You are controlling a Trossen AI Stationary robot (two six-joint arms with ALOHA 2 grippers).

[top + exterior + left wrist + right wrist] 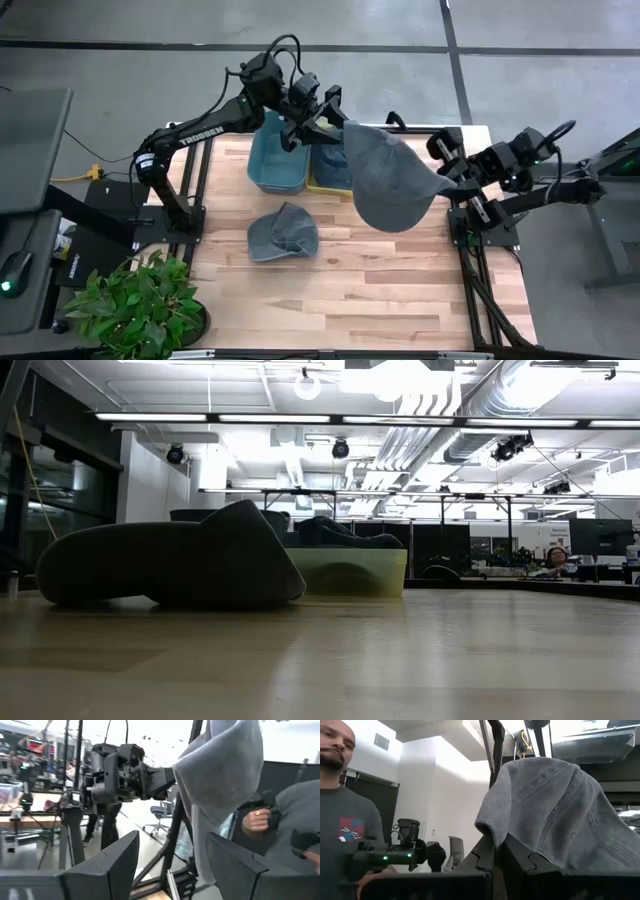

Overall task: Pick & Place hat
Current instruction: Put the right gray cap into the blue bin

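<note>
A grey cap (390, 175) hangs in the air over the table's far middle, between my two grippers. My right gripper (450, 182) is shut on its right edge. My left gripper (325, 125) is open at the cap's far left edge; in the left wrist view the cloth (220, 780) hangs between and beyond the open fingers. A second grey cap (282, 232) lies on the table (380, 290), crown up, with its brim on the wood, also seen in the low view (180, 565). Neither gripper appears in the low view. My right gripper pinches the lifted cap's rolled edge (489, 829) between its two shut fingers (520, 857), coming level from the table's right. The cap is lifted clear of the table and spreads out from the fingers toward the left arm. My left gripper stands open around the cap's far left edge (200, 840); I cannot tell whether it touches the cloth.
A blue bin (278, 155) and a yellow-green bin (328, 172) stand side by side at the far edge, under the left arm; dark cloth shows above the yellow-green bin's rim (345, 532). A potted plant (140, 300) sits at the near left corner. A person (345, 820) stands beyond the table.
</note>
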